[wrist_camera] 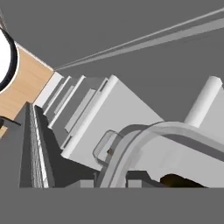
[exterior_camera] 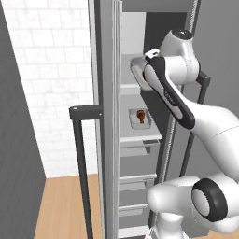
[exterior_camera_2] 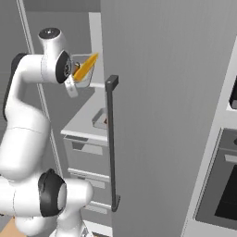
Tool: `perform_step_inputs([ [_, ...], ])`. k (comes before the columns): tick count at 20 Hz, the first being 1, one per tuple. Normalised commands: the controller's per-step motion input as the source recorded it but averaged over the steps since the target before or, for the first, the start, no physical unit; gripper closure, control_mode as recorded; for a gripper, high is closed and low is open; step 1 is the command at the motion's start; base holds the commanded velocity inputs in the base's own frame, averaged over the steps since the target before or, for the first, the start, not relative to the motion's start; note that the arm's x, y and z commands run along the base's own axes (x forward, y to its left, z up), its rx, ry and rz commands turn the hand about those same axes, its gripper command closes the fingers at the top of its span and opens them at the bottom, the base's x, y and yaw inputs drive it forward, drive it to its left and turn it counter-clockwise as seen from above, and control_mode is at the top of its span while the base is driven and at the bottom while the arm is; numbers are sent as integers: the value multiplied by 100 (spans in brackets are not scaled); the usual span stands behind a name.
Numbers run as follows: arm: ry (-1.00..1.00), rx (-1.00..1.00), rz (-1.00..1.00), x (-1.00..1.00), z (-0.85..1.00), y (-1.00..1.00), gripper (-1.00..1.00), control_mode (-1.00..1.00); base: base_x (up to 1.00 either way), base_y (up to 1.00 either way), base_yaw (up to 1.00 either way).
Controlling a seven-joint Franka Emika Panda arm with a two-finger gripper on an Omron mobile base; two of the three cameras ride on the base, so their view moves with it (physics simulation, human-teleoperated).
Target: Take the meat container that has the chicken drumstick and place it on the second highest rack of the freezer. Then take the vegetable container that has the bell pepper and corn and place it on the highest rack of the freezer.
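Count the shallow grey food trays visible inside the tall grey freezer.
2: the drumstick tray lies on the second shelf; the corn tray is held by the gripper near the top shelf.

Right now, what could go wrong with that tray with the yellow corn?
The clear grey tray is tilted in the gripper, so the bright yellow corn cob sticking past its rim might slide out. The tray is near the pale grey top shelf and could bump its edge. Falling things could hit the small drumstick tray below.

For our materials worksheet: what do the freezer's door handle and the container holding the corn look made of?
The door handle: black, matte bar, perhaps painted metal or plastic; no shine shows. The container seems clear glass or plastic, since the corn shows through its wall; this rendering leaves both open.
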Motion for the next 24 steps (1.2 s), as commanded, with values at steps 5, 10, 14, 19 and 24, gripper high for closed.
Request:
perform_step_inputs([
  [5,1,0,0,87,0,1,100,-100,0,0,0],
  [10,0,0,0,81,-10,0,100,-100,0,0,0],
  [14,0,0,0,77,-28,0,100,-100,0,0,0],
  [19,0,0,0,67,-34,0,100,-100,0,0,0],
  [24,0,0,0,53,-8,0,100,-100,0,0,0],
])
